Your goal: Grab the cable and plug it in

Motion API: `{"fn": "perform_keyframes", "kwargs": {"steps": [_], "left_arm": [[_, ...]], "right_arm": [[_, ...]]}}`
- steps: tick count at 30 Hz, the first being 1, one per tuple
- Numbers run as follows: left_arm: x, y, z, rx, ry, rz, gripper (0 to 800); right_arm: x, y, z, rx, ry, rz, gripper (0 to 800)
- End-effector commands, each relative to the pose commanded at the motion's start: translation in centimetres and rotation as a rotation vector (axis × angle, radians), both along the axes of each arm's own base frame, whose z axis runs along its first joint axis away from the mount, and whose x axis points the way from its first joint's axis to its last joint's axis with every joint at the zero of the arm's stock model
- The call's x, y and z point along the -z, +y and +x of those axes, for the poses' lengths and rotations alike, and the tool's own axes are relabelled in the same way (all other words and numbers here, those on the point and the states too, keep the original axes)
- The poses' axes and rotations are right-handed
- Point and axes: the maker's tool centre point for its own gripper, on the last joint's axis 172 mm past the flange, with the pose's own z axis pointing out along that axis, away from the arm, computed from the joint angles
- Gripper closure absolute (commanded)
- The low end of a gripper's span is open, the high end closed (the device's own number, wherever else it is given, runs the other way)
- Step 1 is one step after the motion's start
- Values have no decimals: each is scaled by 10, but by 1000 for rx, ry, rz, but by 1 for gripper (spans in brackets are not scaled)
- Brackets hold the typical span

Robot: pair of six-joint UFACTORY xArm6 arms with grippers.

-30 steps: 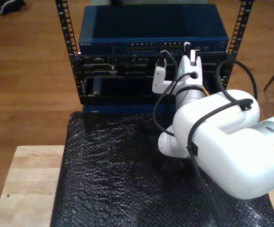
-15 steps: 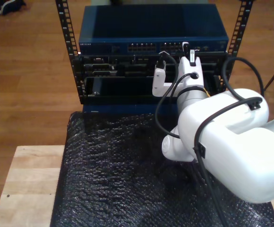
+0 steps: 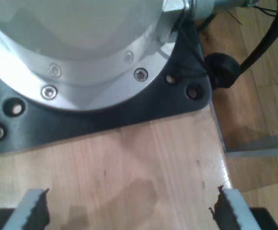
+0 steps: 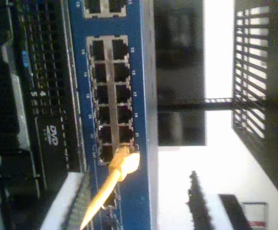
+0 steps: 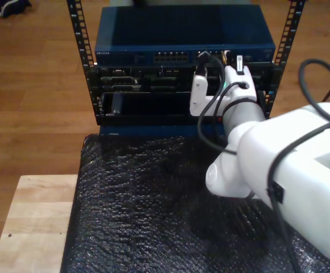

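Rack-front switch (image 5: 185, 42), arm (image 5: 242, 111) outstretched

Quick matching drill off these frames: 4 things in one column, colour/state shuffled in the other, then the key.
1. cable
2. switch
3. mat
4. my first gripper

a. black, crinkled
b. yellow, tip at a port
c. jaws apart, over bare wood
d. blue, rows of ports

Pairs: 1-b, 2-d, 3-a, 4-c

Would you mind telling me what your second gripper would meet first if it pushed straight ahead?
Probably the blue switch: the cable plug my second gripper carries already sits at a port, though how deep is unclear.
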Motion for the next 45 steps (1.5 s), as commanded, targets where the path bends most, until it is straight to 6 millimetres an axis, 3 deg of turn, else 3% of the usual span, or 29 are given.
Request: {"fn": "perform_keyframes", "kwargs": {"steps": [5,11,16,25,45], "left_arm": [[0,0,0,0,0,0,0],[0,0,0,0,0,0,0],[0,0,0,0,0,-1,0],[0,0,0,0,0,0,0],[0,0,0,0,0,0,0]], "right_arm": [[-12,-2,2,-15,53,22,226],[-28,-30,5,-16,117,25,189],[-29,-51,6,-39,202,-8,154],[-11,-105,-5,-50,417,-86,107],[20,-213,-67,-103,750,-370,9]]}}
